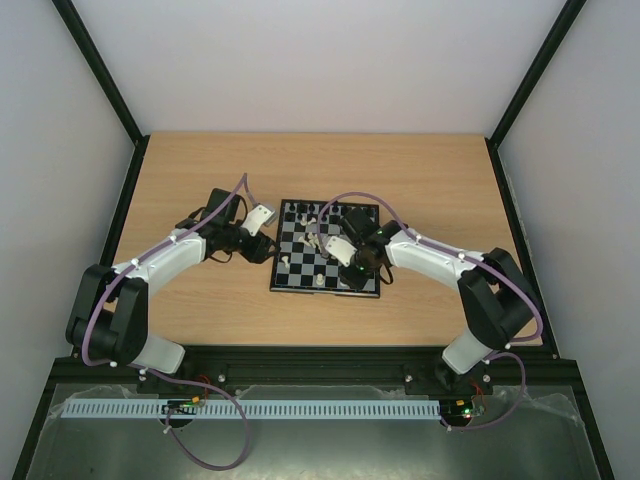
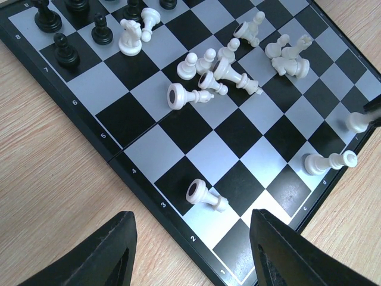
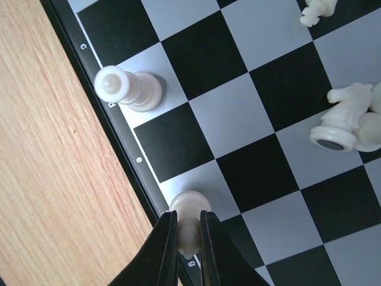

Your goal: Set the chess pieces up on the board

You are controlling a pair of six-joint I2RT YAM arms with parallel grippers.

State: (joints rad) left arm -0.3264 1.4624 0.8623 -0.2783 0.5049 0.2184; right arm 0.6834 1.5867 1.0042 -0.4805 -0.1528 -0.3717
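Note:
The board (image 1: 300, 272) lies mid-table, between the two arms. Black chess pieces (image 2: 65, 50) stand along its far rows. Several cream-white chess pieces (image 2: 223, 68) lie toppled in a heap mid-board. One white piece (image 2: 205, 195) lies on its side near the left edge. My left gripper (image 2: 190, 262) is open and empty over that board edge (image 2: 83, 119). My right gripper (image 3: 189, 225) is shut on a cream-white piece (image 3: 189, 205) at a pale square on the board's near edge (image 3: 128, 161). Another white piece (image 3: 128, 88) stands two squares along that edge.
A toppled white knight (image 3: 348, 116) lies on the board beyond my right gripper. Bare wooden table (image 1: 200, 170) surrounds the board. Black frame posts and pale walls close in the table's sides and back.

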